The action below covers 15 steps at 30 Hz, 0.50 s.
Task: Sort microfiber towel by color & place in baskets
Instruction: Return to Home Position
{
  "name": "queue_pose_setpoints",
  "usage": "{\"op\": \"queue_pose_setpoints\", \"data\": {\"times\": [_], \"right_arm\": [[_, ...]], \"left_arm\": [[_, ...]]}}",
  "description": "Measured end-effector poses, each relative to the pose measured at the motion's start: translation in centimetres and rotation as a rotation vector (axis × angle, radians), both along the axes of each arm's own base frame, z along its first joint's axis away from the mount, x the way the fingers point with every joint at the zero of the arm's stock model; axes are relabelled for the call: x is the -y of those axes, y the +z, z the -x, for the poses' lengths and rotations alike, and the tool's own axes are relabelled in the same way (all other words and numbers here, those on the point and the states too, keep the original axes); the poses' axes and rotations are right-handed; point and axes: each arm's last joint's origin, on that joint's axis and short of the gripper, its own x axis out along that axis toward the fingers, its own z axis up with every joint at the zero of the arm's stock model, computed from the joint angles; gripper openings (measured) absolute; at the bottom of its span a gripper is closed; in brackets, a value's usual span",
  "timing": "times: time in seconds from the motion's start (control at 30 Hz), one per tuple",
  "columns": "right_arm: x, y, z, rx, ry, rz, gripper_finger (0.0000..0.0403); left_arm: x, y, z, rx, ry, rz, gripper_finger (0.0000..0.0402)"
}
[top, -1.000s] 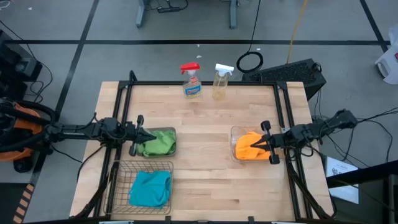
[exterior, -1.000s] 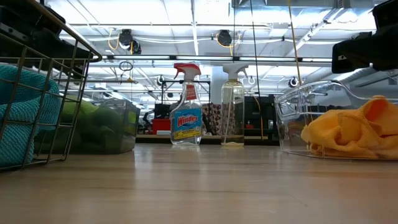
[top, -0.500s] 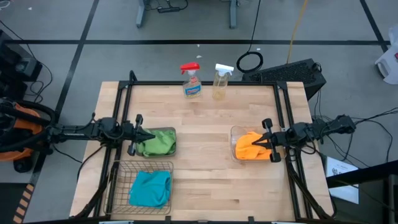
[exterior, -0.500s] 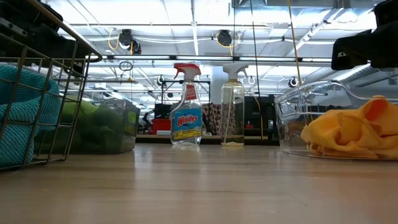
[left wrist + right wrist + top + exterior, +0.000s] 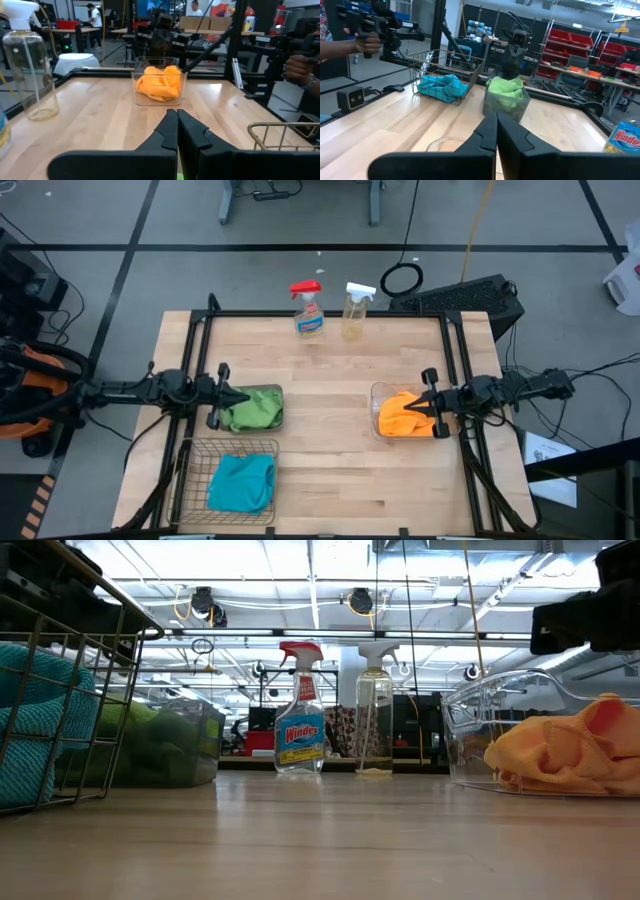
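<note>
Left pincer: fingers pressed shut, nothing in them. It hangs at the counter's left edge, tip just over the grey tub's left rim. It hasn't budged in the last sec.

Right pincer: also closed tight and empty, at the right edge, tip over the clear tub. Its arm is what changed: the elbow has folded down and the wrist has eased back a bit toward the right edge. Looks like it's parking, not reaching.

Towels, all binned by colour:
- green towels in the grey tub
- orange towels in the clear tub
- blue towels in the wire basket, at the left corner on the side opp. the bottles

No cloth is loose on the counter. The 2 spray bottles stand upright mid far edge, well apart from the bins.

So IMO sorting's done; only the arms' return to rest is left, and the right one is nearly there.
</note>
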Motion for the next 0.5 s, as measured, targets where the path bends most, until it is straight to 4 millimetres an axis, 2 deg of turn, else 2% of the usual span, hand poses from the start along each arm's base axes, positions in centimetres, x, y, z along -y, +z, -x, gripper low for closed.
{"op": "queue_pose_setpoints", "data": {"times": [0.5], "right_arm": [[0.54,0.01,-0.09,0.001,-0.056,0.001,0.0]], "left_arm": [[0.68,-0.23,-0.08,0.033,-0.013,-0.045,0.0]]}}
